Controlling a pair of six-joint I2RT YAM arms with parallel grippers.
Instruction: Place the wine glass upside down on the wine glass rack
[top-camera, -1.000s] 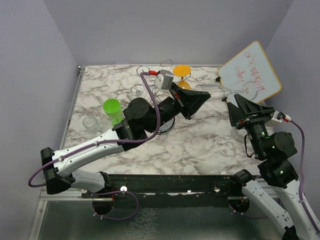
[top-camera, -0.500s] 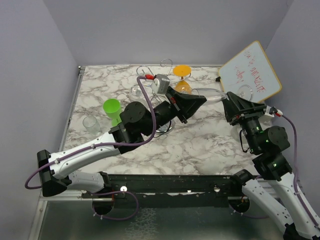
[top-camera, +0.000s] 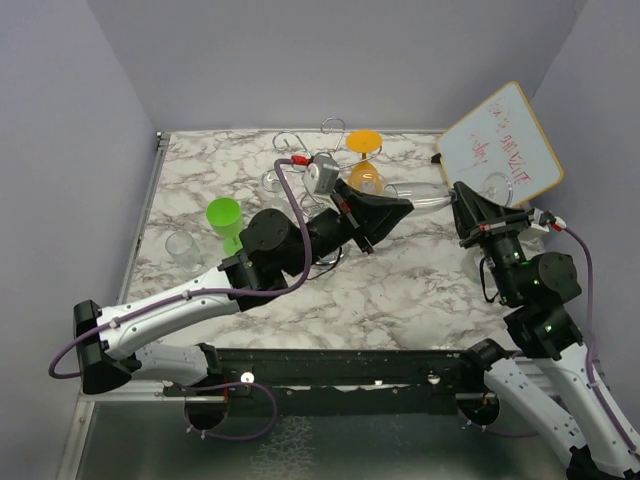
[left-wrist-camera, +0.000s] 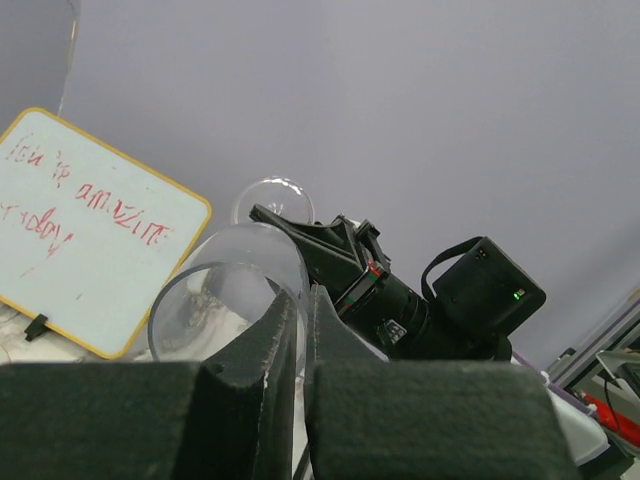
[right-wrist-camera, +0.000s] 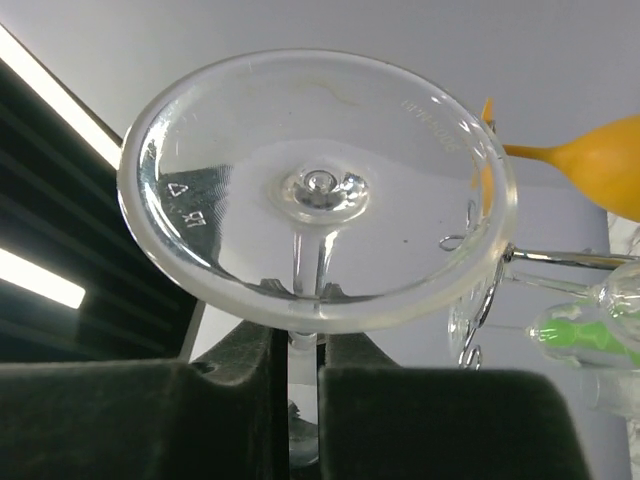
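Note:
A clear wine glass (top-camera: 420, 190) lies on its side in the air between my two arms. My left gripper (top-camera: 400, 206) is shut on the bowl's rim; the left wrist view shows the rim wall pinched between the fingers (left-wrist-camera: 280, 335), with the bowl (left-wrist-camera: 225, 290) ahead. My right gripper (top-camera: 463, 197) is shut on the stem; the right wrist view shows the stem (right-wrist-camera: 303, 345) between the pads and the round foot (right-wrist-camera: 318, 190) just above them. The wine glass rack (top-camera: 322, 160) stands at the back, its base hidden behind the left arm. Its chrome scrolls (right-wrist-camera: 478, 305) show at the back centre.
An orange glass (top-camera: 365, 178) hangs on the rack. A green cup (top-camera: 225, 217) and a clear tumbler (top-camera: 182, 246) stand at the left. Another clear glass (top-camera: 274, 182) is near the rack. A whiteboard (top-camera: 503, 143) leans at the back right, close behind the right gripper.
My right gripper has moved in to the glass and closed on its stem. The left arm has drawn back slightly toward the near left, still holding the rim.

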